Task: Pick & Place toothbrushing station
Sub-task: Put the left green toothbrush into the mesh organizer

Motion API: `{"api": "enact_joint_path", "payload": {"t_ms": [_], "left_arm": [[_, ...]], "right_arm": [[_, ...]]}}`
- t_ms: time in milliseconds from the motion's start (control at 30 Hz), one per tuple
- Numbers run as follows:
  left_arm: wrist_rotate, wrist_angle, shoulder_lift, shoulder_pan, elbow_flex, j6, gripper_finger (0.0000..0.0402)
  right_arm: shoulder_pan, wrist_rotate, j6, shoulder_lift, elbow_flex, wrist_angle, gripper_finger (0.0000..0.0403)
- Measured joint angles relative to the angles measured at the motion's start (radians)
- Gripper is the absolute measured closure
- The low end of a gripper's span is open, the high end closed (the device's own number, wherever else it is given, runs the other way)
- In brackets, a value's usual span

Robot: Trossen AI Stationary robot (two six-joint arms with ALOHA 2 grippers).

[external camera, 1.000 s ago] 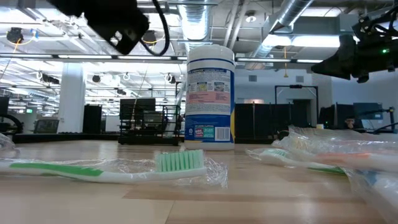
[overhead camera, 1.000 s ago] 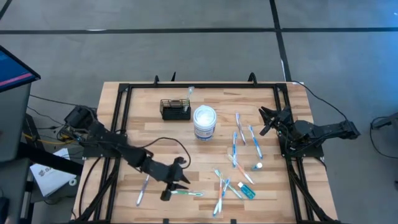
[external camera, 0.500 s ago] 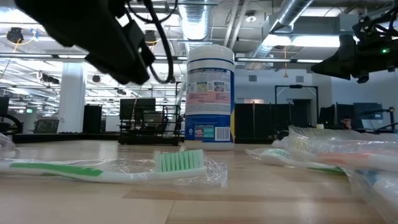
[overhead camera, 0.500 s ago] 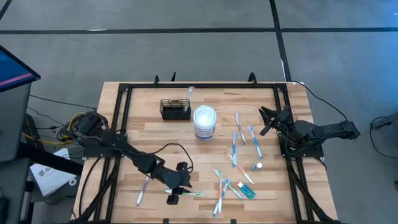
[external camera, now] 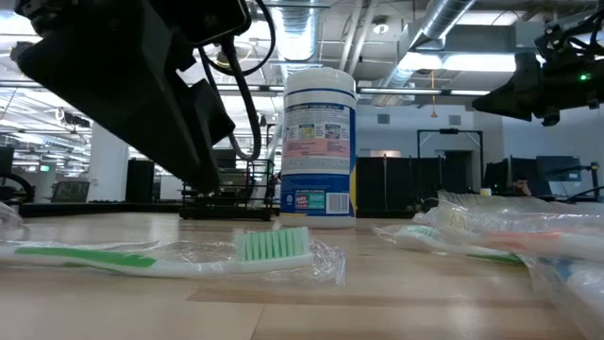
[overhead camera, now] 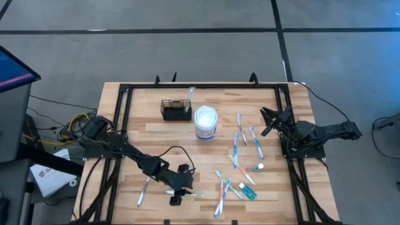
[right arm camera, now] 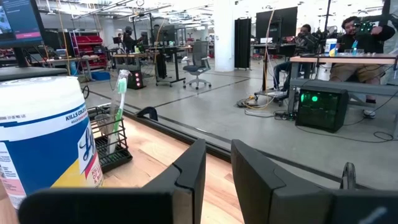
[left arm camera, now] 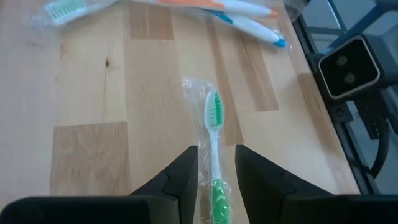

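The toothbrushing station, a small black wire-mesh rack (overhead camera: 175, 110), stands on the table at the far side, left of a round white tub (overhead camera: 205, 122). A green-handled toothbrush (right arm camera: 120, 93) stands upright in it. Near the table's front edge a green toothbrush in a clear wrapper (left arm camera: 214, 115) lies flat on the wood. My left gripper (left arm camera: 214, 152) is low over it and open, one finger on each side of the handle; I see no touch. My right gripper (right arm camera: 217, 165) waits at the table's right edge, open, with nothing between its fingers.
Several wrapped toothbrushes (overhead camera: 240, 150) lie scattered right of the tub and along the near middle, with a small tube (overhead camera: 248, 191) among them. One more toothbrush (overhead camera: 144, 191) lies near the left arm. A black frame rail (overhead camera: 119, 125) borders the table.
My left gripper has come down and toward the table's near edge, onto the green toothbrush's handle end, tipping more steeply downward. In the low view its arm has sunk from the top of the picture to in front of the rack. The toothbrush has not moved.
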Motion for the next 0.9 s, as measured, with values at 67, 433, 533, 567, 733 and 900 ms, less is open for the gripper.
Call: {"api": "enact_joint_path", "payload": {"t_ms": [67,433,533,567,733,900], "left_arm": [[0.0,0.0,0.0,0.006,0.0,-0.017,0.0299],[0.0,0.0,0.0,0.007,0.0,-0.033,0.0299],[0.0,0.002,0.0,0.002,0.0,-0.033,0.0299],[0.0,0.002,0.0,0.002,0.0,-0.034,0.0299],[0.001,0.002,0.011,-0.004,-0.002,-0.05,0.0292],[0.018,0.018,0.035,0.0,-0.002,-0.062,0.0248]], "right_arm": [[0.0,0.0,0.0,0.0,0.0,0.0,0.0334],[0.0,0.0,0.0,0.0,0.0,0.0,0.0334],[0.0,0.0,0.0,0.0,0.0,0.0,0.0334],[0.0,0.0,0.0,0.0,0.0,0.0,0.0334],[0.0,0.0,0.0,0.0,0.0,0.0,0.0334],[0.0,0.0,0.0,0.0,0.0,-0.002,0.0334]]}}
